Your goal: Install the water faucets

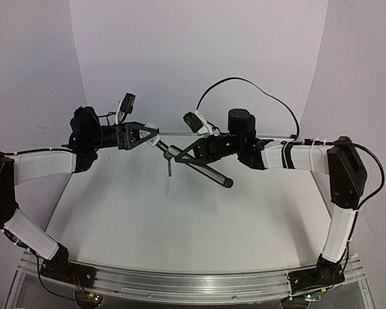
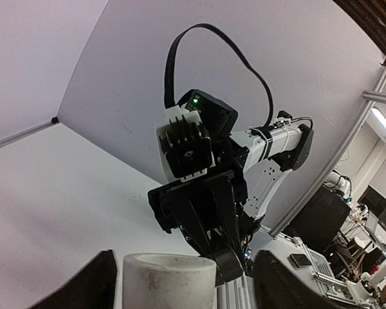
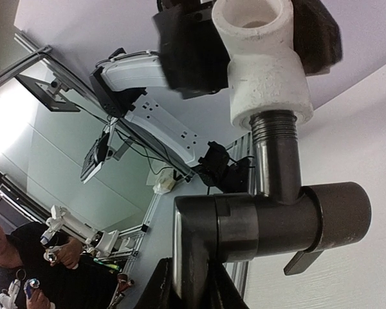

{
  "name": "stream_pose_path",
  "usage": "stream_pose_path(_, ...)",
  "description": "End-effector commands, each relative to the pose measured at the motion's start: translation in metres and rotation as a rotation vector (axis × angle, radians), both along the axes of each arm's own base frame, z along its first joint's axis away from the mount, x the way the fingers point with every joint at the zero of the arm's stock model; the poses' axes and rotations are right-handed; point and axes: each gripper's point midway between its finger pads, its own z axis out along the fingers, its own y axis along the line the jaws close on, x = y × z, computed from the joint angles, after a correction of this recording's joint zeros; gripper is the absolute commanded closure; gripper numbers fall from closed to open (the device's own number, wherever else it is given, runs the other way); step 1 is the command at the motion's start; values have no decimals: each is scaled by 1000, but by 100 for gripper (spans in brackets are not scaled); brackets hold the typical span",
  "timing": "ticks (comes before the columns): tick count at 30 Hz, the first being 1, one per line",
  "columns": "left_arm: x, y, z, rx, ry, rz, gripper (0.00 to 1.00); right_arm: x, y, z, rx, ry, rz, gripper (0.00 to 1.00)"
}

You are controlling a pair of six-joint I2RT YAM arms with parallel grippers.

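The black water faucet (image 1: 202, 168) is held in mid-air over the table's middle, its long tube slanting down to the right. My right gripper (image 1: 183, 154) is shut on that tube (image 3: 193, 257), with the fingers (image 3: 164, 290) hugging it. A white plastic fitting (image 3: 264, 64) sits on the faucet's threaded end (image 3: 276, 122). A small lever (image 3: 302, 261) sticks out of the faucet body (image 3: 289, 215). My left gripper (image 1: 153, 136) faces the right one, open, its fingers (image 2: 93, 283) on either side of the fitting (image 2: 169, 280) with a visible gap on the right side.
The white table (image 1: 180, 219) lies below both arms, with a metal rail (image 1: 180, 283) along its near edge and a white backdrop behind. A black cable (image 1: 244, 84) loops above the right wrist.
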Motion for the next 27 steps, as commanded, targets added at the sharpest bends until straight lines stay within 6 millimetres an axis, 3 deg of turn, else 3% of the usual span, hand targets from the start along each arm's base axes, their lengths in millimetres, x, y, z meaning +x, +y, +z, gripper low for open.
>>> stream_pose_path(1, 7, 4, 13, 13, 8, 87, 1, 9, -8, 32, 129, -244, -84, 100)
stream_pose_path(11, 25, 30, 21, 30, 264, 337, 0, 45, -16, -27, -117, -573, -282, 100)
stream_pose_path(15, 46, 39, 3, 95, 494, 475, 3, 63, -30, -43, -226, -791, -372, 100)
stream_pose_path(19, 58, 39, -29, 134, 821, 513, 11, 93, -47, -54, -403, -990, -509, 100)
stream_pose_path(23, 62, 23, -55, 99, 1134, 429, 15, 99, -43, -63, -559, -1278, -531, 100)
stream_pose_path(27, 68, 12, -62, 52, 1224, 367, 11, 99, -31, -63, -652, -1495, -559, 100)
